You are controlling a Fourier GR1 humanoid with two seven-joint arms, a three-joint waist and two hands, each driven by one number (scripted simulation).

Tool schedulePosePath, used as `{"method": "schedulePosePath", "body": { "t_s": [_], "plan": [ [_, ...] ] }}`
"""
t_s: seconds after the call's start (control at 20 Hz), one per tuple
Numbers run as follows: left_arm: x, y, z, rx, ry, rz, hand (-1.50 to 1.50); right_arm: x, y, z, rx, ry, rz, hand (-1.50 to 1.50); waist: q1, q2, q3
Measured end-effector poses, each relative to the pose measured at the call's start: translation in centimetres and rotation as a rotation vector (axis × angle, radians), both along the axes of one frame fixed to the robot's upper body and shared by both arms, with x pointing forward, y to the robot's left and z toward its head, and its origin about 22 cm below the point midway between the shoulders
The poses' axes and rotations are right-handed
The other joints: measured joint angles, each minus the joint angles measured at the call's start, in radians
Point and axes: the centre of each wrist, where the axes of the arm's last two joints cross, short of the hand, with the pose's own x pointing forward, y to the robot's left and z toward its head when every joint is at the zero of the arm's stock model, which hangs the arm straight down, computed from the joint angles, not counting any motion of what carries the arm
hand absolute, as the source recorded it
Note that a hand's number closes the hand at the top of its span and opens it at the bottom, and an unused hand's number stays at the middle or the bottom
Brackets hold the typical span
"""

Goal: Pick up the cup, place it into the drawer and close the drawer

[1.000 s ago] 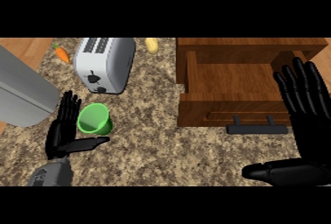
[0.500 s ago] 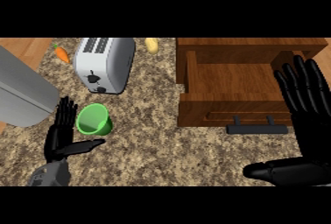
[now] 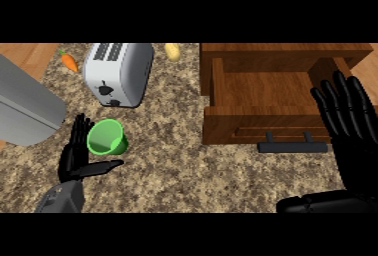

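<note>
Head view: green cup (image 3: 105,137) at centre left, flanked by the left hand (image 3: 80,159) — fingers straight, thumb spread, nothing held. Fingers should be curled round its wall before lifting toward the open drawer (image 3: 266,95) — upper right.

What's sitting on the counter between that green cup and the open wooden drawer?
Nothing: in the head view, only bare speckled counter lies between the green cup and the open drawer. The toaster stands farther back, off that line.
</note>
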Motion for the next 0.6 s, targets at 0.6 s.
{"method": "schedulePosePath", "body": {
  "t_s": [0.6],
  "plan": [
    [1.04,-0.27,-0.81,-0.061,-0.024,-0.026,-1.50,0.67,-0.20,0.72,0.005,-0.004,0.002,-1.50,-0.002,0.001,0.000]
  ]
}}
